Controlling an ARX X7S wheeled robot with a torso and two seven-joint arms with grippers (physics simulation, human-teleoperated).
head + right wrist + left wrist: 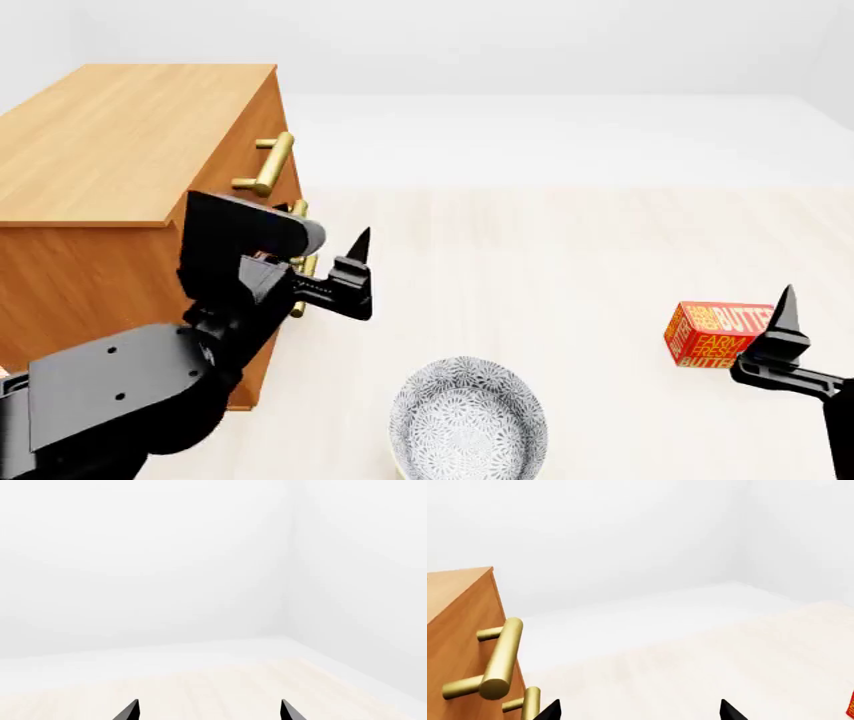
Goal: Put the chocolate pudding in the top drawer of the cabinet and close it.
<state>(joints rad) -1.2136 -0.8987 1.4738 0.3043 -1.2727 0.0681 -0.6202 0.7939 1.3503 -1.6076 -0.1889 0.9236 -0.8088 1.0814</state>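
the left hand (350,268) hung spread and empty just in front of the cabinet (120,150), level with the lower handle (302,262); the top drawer (263,130) looked shut, its brass handle (271,164) a little above and beyond the fingertips, the bar's long axis running upright along the cabinet front in the left wrist view; the left arm was plainly the nearer to it; the right hand (785,330) hovered far off, also parted and holding nothing, beside a red box (717,334) lettered "farm fresh butter"; a patterned bowl (467,418) sat on the pale worktop (561,250) between the arms; the chocolate pudding was not in any view, so i could not tell where it lay.
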